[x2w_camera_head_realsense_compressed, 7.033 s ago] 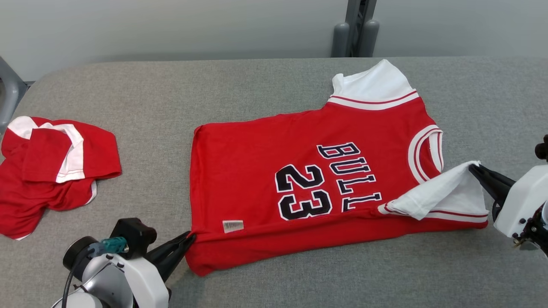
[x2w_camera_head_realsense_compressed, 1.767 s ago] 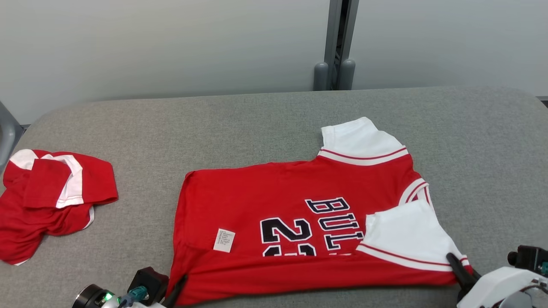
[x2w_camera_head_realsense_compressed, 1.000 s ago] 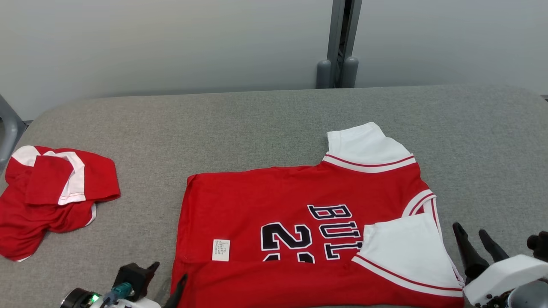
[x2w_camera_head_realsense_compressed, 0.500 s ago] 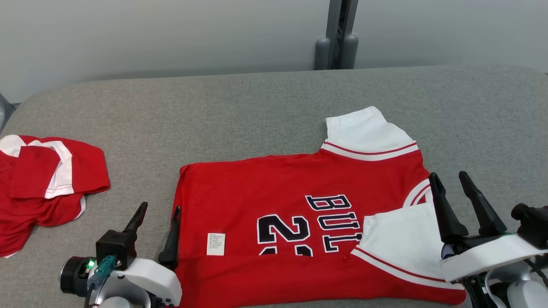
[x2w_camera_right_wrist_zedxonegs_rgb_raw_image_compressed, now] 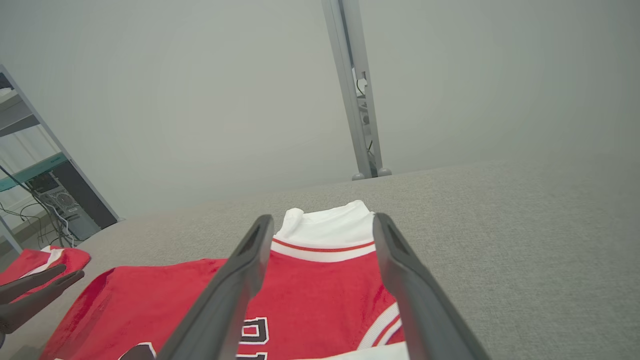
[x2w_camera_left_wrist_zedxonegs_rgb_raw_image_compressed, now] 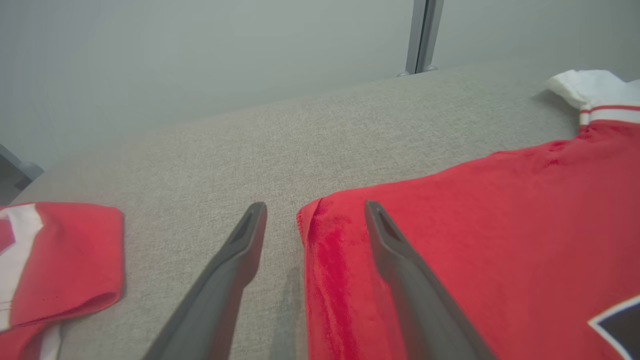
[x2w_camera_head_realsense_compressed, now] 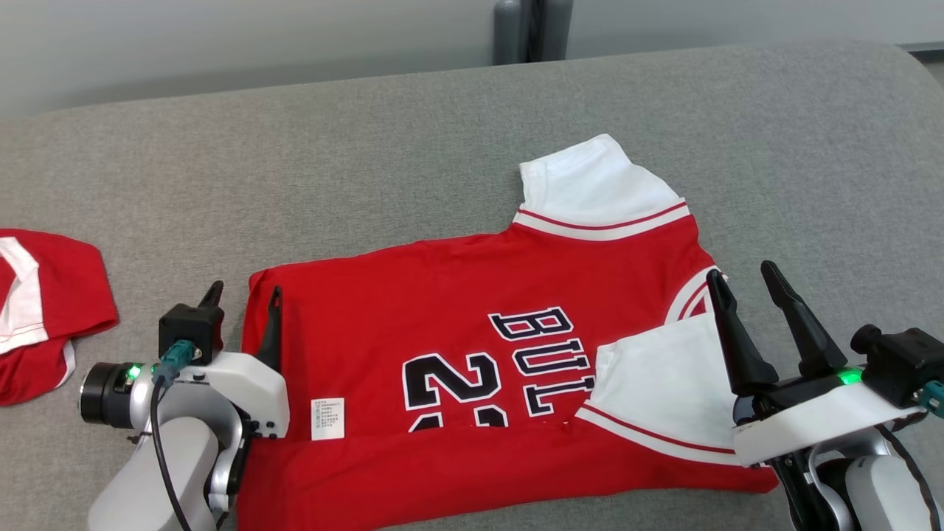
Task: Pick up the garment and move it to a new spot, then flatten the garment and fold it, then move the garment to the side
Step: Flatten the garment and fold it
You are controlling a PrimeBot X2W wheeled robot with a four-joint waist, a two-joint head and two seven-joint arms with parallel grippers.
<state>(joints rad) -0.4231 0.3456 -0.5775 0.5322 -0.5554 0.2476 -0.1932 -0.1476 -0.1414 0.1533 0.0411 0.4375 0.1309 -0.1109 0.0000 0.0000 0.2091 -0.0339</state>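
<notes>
Far left: second red garment [x2w_camera_head_realsense_compressed: 44, 295], white trim, crumpled at the edge of the grey tabletop [x2w_camera_head_realsense_compressed: 332, 133] and cut off by the head view. It's apart from the jersey, with the left hand between them.

Left hand [x2w_camera_head_realsense_compressed: 246, 287]: open, nothing held. The fingers point away from the robot and straddle the left edge of the jersey [x2w_camera_head_realsense_compressed: 442, 295]. In the left wrist view one finger is over bare grey tabletop, the other over red cloth. The tips don't touch down; they're held above the tabletop.

Jersey: middle of the tabletop, lying flat, hem end left, collar end right. The near long edge is folded up over the body as a red band, which covers the lower part of the black-and-white digits. A white label [x2w_camera_head_realsense_compressed: 327, 418] sits at the fold line, just beside the left hand. The lettering reads "BUL"; the rest is hidden under the near sleeve [x2w_camera_head_realsense_compressed: 664, 376], white with a red stripe, folded in onto the chest. The far sleeve [x2w_camera_head_realsense_compressed: 590, 184], also white, lies flat and sticks out on the far side. Behind it, past the far tabletop edge, a grey post [x2w_camera_head_realsense_compressed: 531, 26] stands against a pale wall.

Right hand [x2w_camera_head_realsense_compressed: 740, 270]: open, empty. It sits at the collar end, one finger over the corner of the near sleeve, the other over bare tabletop just beside the jersey. The right wrist view looks between the fingers at the far sleeve, with the left hand's fingers at its lower left.
</notes>
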